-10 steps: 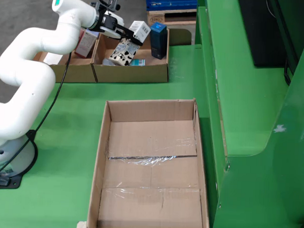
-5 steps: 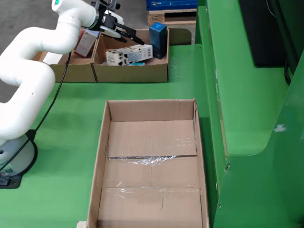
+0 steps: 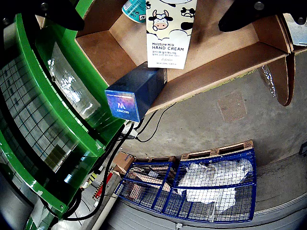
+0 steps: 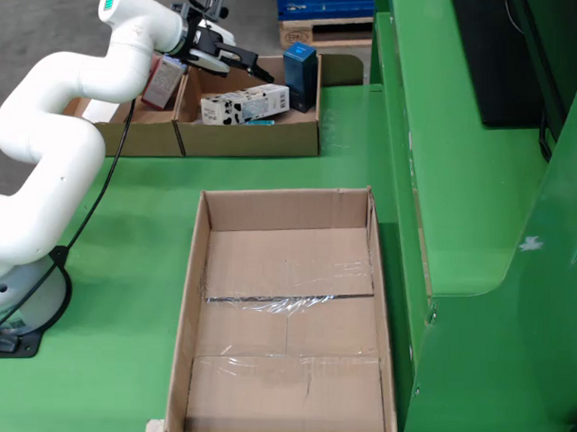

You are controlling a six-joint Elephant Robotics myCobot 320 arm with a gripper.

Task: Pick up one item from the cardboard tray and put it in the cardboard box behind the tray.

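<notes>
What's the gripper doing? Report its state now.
Gripper: open, holding nothing, poised over the cardboard tray above the hand cream box.

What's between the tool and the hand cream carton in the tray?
Nothing visible. The open tool hangs just above the carton, which lies flat in the tray. The blue box stands upright at the carton's far end, off to the side of the tool.

We see matt brown cardboard on the tray (image 4: 248,139) and the tape-patched box (image 4: 285,320), a printed paper hand cream carton (image 3: 171,33), and smooth, glossy green paint across the tabletop (image 4: 137,211).
</notes>
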